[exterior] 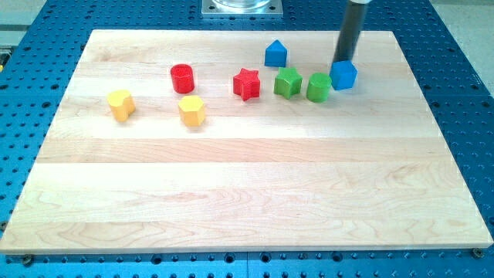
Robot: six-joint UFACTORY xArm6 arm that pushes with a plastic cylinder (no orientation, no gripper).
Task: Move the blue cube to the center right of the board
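Note:
The blue cube (344,76) sits near the view's top right, just right of the green cylinder (318,87). My tip (342,62) rests at the cube's upper left edge, touching or nearly touching it. The rod rises from there to the top of the view. A second blue block, house-shaped (275,54), lies to the left of the rod.
A green block (287,82) and a red star (246,84) lie left of the green cylinder. A red cylinder (182,78), a yellow hexagonal block (191,111) and a yellow block (120,104) lie on the left half. The board's right edge (432,116) is beyond the cube.

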